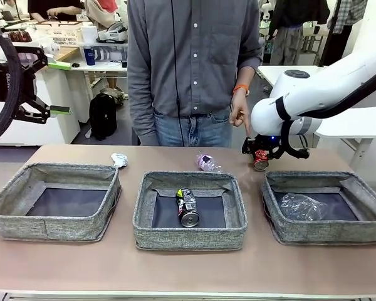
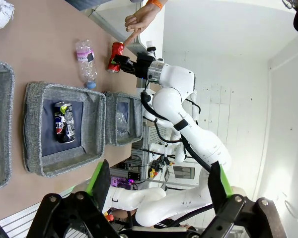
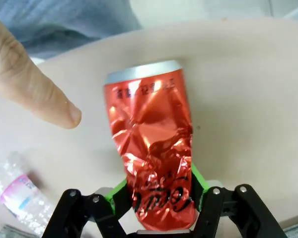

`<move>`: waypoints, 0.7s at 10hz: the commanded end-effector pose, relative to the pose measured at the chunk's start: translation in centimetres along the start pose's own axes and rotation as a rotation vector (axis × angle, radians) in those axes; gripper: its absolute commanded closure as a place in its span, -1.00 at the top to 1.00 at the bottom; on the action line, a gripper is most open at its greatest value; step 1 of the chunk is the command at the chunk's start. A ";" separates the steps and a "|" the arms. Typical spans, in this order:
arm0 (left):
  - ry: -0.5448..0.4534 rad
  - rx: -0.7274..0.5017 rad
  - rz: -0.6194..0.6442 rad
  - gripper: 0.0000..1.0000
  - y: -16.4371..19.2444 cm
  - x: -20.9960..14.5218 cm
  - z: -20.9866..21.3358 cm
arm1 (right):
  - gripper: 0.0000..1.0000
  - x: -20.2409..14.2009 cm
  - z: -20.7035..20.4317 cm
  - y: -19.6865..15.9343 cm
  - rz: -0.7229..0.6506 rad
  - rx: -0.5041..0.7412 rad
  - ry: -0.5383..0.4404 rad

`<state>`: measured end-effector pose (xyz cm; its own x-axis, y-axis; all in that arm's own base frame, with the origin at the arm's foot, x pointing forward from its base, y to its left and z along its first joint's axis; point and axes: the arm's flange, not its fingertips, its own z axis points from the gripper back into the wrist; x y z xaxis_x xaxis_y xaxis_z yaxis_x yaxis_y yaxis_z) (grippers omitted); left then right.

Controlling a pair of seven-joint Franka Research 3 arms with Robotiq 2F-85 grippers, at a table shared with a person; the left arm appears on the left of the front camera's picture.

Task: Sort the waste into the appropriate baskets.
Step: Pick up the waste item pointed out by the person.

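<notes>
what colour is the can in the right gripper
Red can with a silver rim, best seen in the right wrist view.

**Left gripper** (image 1: 61, 88), black, two-finger, green pads: raised high at the far left, fingers level and pointing right, jaws spread wide.

**Right arm** (image 1: 326, 94), white, jointed: reaches in from the right, wrist bent down toward the far right of the table.

**Right gripper** (image 1: 261, 158), black, green pads: low, jaws clamped on either side of a crumpled red drink can (image 3: 151, 148).

**Person's hand** (image 1: 241, 113): hanging at the far side, index finger extended downward, its tip just beside the right gripper.
</notes>
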<state>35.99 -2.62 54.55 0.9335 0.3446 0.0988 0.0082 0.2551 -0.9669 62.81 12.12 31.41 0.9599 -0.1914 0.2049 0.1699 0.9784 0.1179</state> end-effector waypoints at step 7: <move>0.000 -0.019 -0.013 1.00 -0.1 -0.1 0.0 | -0.92 0.9 1.7 -2.9 -0.089 -0.108 0.053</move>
<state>35.99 -2.61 54.55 0.9335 0.3448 0.0988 0.0081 0.2551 -0.9669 62.99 9.56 31.68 0.9620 -0.2373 0.1349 0.2285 0.9704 0.0777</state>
